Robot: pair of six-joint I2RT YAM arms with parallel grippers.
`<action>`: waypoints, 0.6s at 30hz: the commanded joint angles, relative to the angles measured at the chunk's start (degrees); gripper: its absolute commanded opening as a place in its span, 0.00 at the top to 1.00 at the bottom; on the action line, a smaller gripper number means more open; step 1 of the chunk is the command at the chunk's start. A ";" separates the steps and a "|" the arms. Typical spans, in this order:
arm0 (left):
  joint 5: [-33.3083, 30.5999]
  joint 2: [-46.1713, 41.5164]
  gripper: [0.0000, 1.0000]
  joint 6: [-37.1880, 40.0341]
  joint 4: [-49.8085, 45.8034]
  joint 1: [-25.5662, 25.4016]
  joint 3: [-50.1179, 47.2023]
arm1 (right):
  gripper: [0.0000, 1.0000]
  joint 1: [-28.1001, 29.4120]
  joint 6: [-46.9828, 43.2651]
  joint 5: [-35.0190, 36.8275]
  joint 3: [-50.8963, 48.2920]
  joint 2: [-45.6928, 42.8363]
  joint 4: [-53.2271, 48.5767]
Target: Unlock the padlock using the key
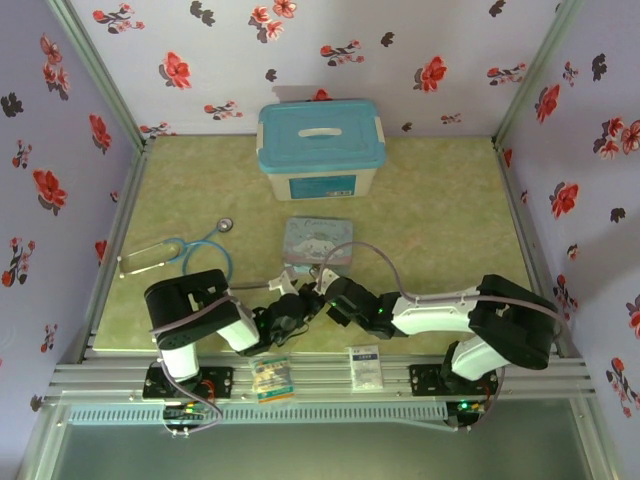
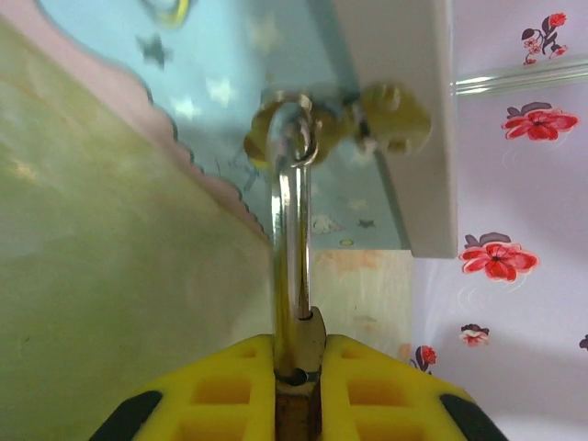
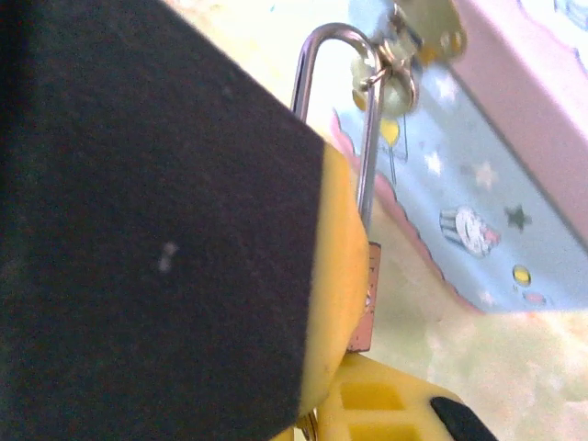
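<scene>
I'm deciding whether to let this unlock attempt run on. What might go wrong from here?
1. The key appears held in the right tool, but it may not reach the keyhole, which is hidden inside the left tool.
2. The right tool sits shut right beside the left one; a bump might twist the padlock loose.

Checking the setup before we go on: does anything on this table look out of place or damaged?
Nothing looks spilled or broken. Only oddity: a colourful small packet and a white small packet lie on the grey metal rail at the near edge, off the green mat.
</scene>
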 commanded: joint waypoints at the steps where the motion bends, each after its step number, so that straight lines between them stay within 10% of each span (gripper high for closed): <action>1: 0.28 1.04 0.89 -1.05 5.45 -0.59 -0.46 | 0.90 0.34 4.29 -6.30 0.10 -1.06 4.92; 18: -3.83 -0.21 0.71 2.57 -2.65 0.00 -3.36 | 0.93 -9.48 23.01 -22.38 -12.68 -7.70 17.70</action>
